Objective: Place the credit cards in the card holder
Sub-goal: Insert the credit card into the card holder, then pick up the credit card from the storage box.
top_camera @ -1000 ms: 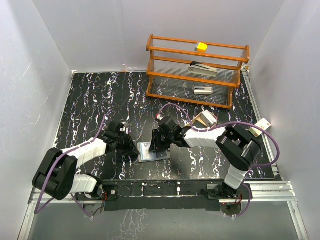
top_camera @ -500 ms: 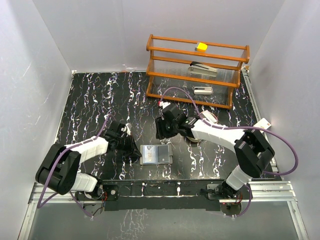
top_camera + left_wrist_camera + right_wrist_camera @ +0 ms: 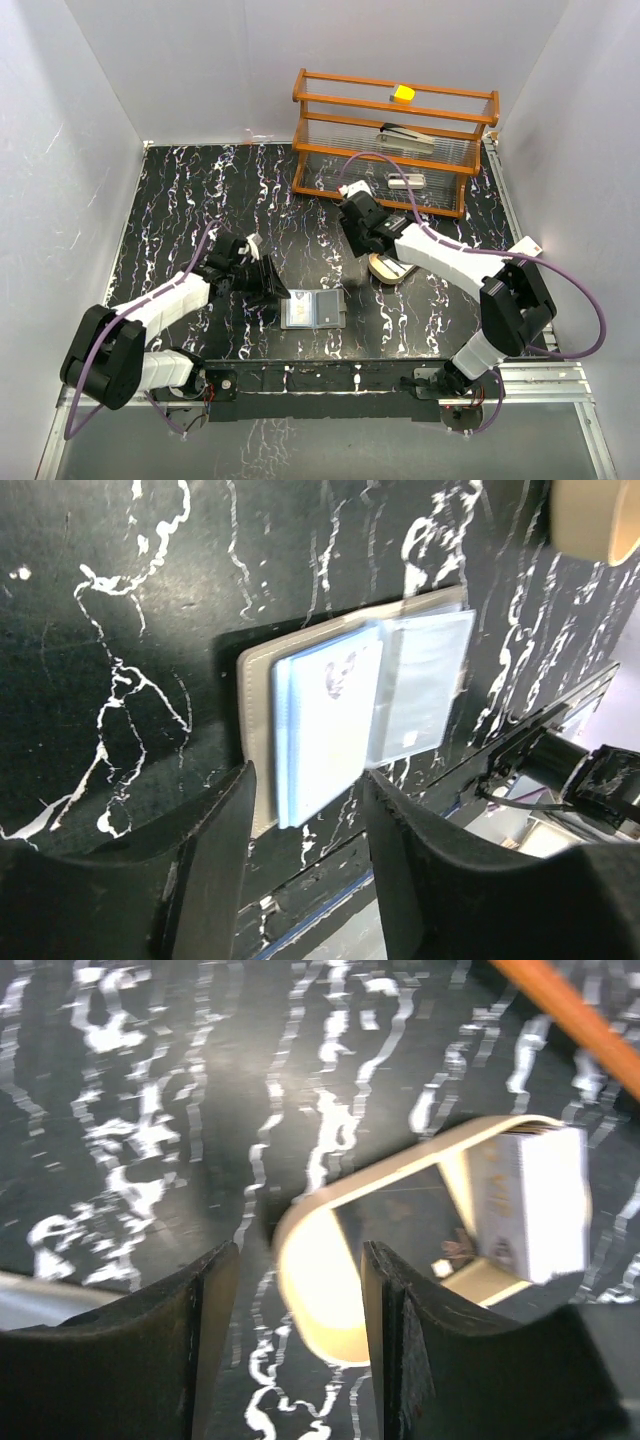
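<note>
The grey card holder (image 3: 312, 310) (image 3: 255, 740) lies open and flat near the table's front edge. A pale blue credit card (image 3: 325, 730) rests on its left half, and a clear sleeve (image 3: 420, 685) covers the other half. My left gripper (image 3: 276, 287) (image 3: 305, 815) hovers just left of the holder, open, with nothing between its fingers. My right gripper (image 3: 372, 246) (image 3: 298, 1320) is open above the rounded end of the tan oval tray (image 3: 386, 270) (image 3: 320, 1300). A small stack of whitish credit cards (image 3: 530, 1205) leans inside that tray.
An orange wooden rack (image 3: 390, 140) (image 3: 570, 1020) with clear shelves stands at the back right, holding a yellow block (image 3: 404, 94) and staplers. White walls close in the black marbled table (image 3: 190, 200). A metal rail (image 3: 330, 380) runs along the near edge.
My left gripper has opened and backed off the holder's left edge. My right gripper has left the holder, swung back right to the tray and opened wider. The holder now lies uncovered.
</note>
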`<state>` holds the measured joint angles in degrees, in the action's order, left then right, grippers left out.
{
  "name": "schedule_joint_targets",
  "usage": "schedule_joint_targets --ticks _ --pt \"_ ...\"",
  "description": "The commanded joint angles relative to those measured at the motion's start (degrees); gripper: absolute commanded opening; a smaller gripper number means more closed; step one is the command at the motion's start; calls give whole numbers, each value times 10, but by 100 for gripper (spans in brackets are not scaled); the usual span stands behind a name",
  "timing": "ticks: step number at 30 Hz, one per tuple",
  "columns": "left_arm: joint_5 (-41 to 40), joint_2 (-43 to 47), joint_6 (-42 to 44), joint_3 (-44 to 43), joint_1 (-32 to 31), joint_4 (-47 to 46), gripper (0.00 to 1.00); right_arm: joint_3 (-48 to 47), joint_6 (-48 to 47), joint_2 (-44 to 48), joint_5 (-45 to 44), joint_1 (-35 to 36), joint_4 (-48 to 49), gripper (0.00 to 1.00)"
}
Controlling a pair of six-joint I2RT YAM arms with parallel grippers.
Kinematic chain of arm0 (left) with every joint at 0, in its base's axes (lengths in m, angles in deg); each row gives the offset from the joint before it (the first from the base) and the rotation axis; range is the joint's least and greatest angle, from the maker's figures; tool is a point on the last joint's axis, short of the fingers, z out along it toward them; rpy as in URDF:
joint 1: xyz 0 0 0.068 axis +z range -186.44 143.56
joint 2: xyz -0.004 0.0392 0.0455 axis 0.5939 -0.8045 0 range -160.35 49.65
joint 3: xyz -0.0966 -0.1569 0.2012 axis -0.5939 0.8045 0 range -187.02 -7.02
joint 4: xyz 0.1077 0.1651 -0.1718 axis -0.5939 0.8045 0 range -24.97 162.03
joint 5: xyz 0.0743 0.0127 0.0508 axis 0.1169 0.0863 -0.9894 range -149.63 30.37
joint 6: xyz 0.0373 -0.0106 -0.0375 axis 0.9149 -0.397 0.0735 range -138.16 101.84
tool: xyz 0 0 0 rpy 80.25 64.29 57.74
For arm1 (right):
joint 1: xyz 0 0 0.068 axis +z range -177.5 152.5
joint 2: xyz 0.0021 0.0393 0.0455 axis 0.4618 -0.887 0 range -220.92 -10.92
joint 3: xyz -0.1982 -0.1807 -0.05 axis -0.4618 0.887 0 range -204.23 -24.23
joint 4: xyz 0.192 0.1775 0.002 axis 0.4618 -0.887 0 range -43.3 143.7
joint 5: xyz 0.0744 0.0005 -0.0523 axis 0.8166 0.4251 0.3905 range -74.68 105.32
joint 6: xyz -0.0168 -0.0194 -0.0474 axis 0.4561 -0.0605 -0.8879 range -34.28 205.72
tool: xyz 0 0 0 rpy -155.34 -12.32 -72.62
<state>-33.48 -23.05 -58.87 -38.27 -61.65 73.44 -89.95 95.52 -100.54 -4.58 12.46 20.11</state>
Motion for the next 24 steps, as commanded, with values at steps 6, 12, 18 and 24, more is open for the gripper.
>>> schedule_joint_targets --ticks 6,12,18,24 --pt "-1 69 26 -73 1 77 53 -45 -77 -6 -171 -58 -22 53" --pt "19 90 58 -110 0 113 99 -38 -105 -19 -192 -88 -14 54" --pt "24 100 107 -129 1 146 99 -25 -118 -42 -202 -102 -7 54" --pt "-17 116 138 -120 1 158 99 -8 -130 -58 -219 -112 7 54"
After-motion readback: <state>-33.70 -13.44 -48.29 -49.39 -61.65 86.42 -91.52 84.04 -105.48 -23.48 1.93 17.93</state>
